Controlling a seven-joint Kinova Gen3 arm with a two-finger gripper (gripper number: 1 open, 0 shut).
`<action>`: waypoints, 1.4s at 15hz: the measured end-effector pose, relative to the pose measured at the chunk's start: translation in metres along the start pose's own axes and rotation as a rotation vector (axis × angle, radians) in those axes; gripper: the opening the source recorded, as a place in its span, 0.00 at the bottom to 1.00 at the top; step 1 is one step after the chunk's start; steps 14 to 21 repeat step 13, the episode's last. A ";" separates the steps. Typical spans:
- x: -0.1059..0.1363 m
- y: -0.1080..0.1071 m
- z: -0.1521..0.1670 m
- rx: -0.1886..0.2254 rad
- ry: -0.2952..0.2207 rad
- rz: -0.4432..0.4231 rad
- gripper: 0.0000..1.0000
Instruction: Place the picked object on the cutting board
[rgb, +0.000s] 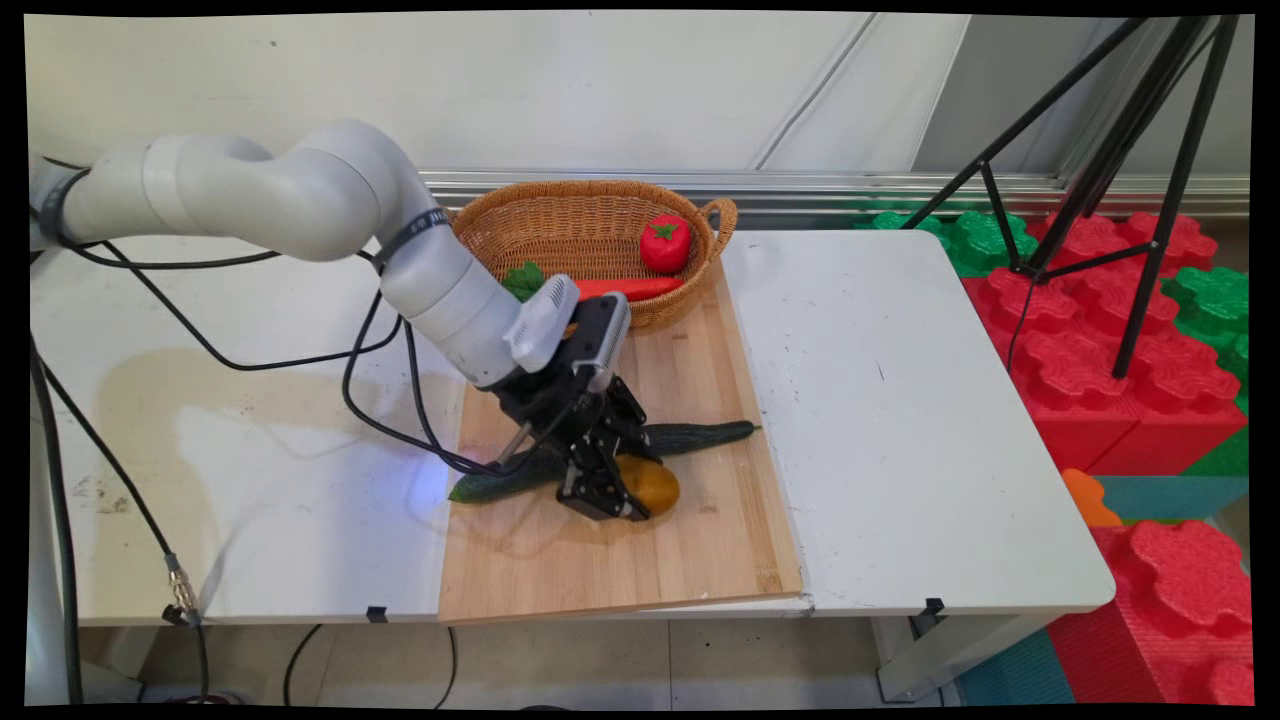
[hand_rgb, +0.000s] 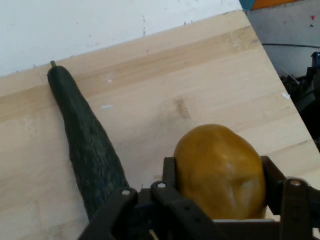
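- The pincer (rgb: 622, 492) was lowered onto the wooden cutting board (rgb: 700, 560), near the board's middle, with the arm reaching in from the left.
- Its two fingers (hand_rgb: 170, 172) stood on either side of a yellow-brown potato (rgb: 652, 486); in the hand view the fingers lay against the potato's flanks, so the pincer was judged closed on it at roughly the potato's width.
- The potato sat low, at board level; whether it rested on the board or was raised just clear could not be told.
- A long dark green cucumber (rgb: 690, 437) lay across the board just beyond the potato, running from the board's left edge toward its right edge. It passed behind the pincer's linkage, beside one finger and outside the grip.
- A wicker basket (rgb: 500, 222) stood at the far end of the board, holding a red tomato (rgb: 665, 243) and a carrot (rgb: 640, 288) with green leaves (rgb: 523, 280); these were well apart from the pincer.
- The board lay on the white counter (rgb: 900, 420), spanning it from the near edge to the basket.
- Black cables (rgb: 360, 400) hung from the arm to the left of the board.
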 end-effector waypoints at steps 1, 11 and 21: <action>0.000 0.000 0.003 0.000 -0.003 0.000 0.00; 0.005 0.003 0.017 0.016 -0.016 0.002 1.00; 0.006 0.003 0.016 0.024 -0.014 0.003 1.00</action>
